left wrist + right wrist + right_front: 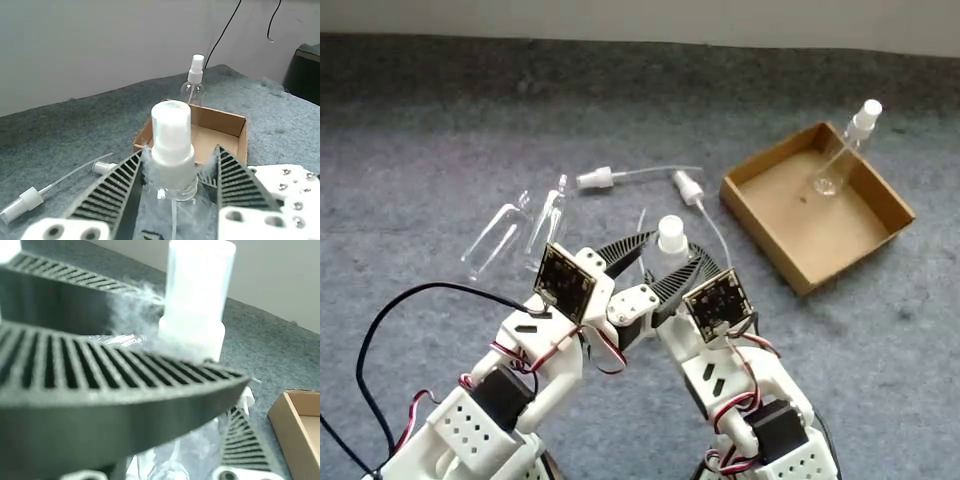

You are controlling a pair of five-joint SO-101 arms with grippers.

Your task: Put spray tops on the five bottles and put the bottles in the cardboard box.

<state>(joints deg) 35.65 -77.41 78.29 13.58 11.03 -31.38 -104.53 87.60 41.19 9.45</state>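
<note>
Left hand (177, 170) is clamped on the capped bottle (171, 135), ribbed fingers (117, 187) pressing its clear sides. Right hand (235, 410) grips that same bottle from the other side, holding it upright mid-tabletop (440, 130). Just beyond lie two loose spray tops (595, 180) with their tubes, and beside them two bare bottles (495, 235) lying flat. Off to the side, the cardboard box (760, 225) holds one finished bottle (845, 150), leaning on the far wall.

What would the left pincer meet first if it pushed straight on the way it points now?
The left pincer grips a capped bottle, so that comes first. Beyond it, probably the cardboard box, though depth is unclear.
</note>
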